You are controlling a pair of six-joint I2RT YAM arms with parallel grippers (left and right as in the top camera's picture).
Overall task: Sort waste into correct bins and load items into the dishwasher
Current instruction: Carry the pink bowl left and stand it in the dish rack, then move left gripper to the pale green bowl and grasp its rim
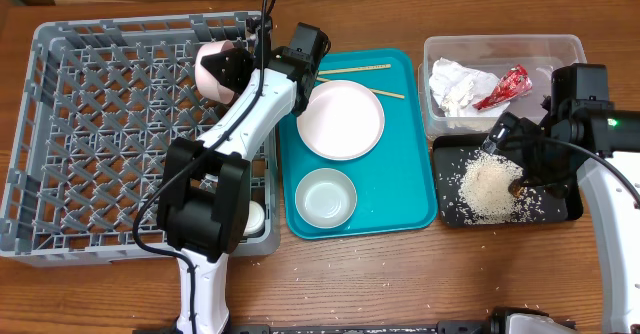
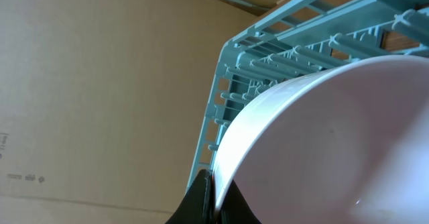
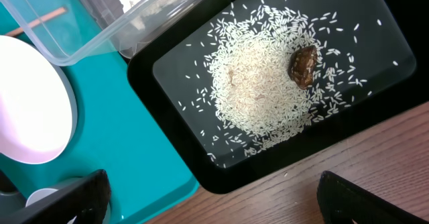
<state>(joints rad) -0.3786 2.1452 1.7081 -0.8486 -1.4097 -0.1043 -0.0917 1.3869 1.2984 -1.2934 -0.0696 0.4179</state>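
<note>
My left gripper point(image 1: 238, 71) is shut on the rim of a pale pinkish bowl point(image 1: 212, 69), held tilted above the back right part of the grey dishwasher rack point(image 1: 100, 124). In the left wrist view the fingers point(image 2: 213, 198) pinch the bowl's rim point(image 2: 322, 137) with the rack point(image 2: 268, 63) behind. My right gripper point(image 1: 520, 162) hangs open and empty over the black tray point(image 1: 572, 206), which holds rice point(image 1: 488, 184) and a brown scrap point(image 1: 517, 186). The right wrist view shows the rice point(image 3: 258, 93), the scrap point(image 3: 303, 64) and my open fingers point(image 3: 214, 200). The napkin point(image 1: 455, 84) and red wrapper point(image 1: 505, 86) lie in the clear tub point(image 1: 500, 46).
The teal tray point(image 1: 410, 189) holds the plate point(image 1: 340, 119), a second bowl point(image 1: 326, 196) and the chopsticks point(image 1: 355, 70). A small white cup point(image 1: 256, 216) sits at the rack's front right corner. Stray grains lie on the wooden table point(image 1: 400, 274).
</note>
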